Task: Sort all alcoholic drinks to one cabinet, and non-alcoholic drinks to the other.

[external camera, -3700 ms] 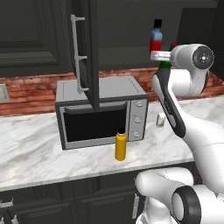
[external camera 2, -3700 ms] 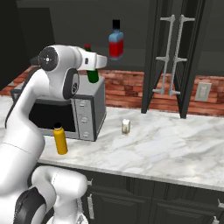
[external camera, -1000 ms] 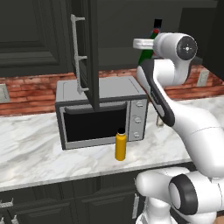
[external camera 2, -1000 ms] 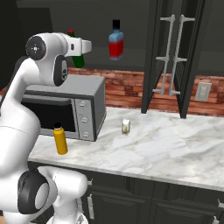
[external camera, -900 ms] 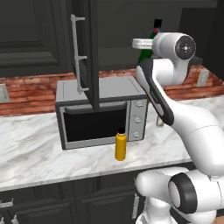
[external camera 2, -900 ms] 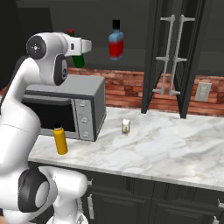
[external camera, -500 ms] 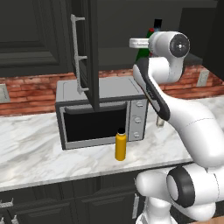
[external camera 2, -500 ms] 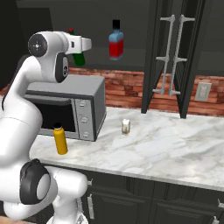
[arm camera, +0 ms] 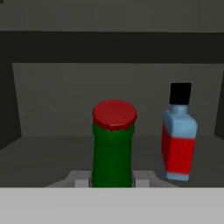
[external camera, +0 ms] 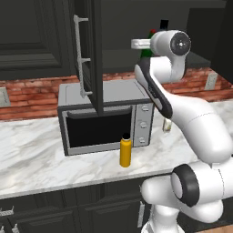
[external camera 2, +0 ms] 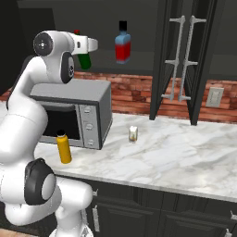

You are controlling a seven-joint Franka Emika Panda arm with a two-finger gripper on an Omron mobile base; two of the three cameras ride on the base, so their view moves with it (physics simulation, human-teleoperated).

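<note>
Now — grip: gripper closed on green bottle, high, near its neck.
Handling: glass — stiff, slippery, breakable.
Neighbour: blue-red bottle just beside.

My arm is glossy white, built of rounded segments with dark grey joint rings and a round dark cap at my wrist joint

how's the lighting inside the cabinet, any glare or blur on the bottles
Hand view: dim, flat grey cabinet interior, green bottle and blue-and-red bottle soft-edged but readable, no glare. Right base view: cabinet interior dark, bottles still bright; counter evenly lit. Left base view: green bottle mostly hidden behind the arm.
</note>
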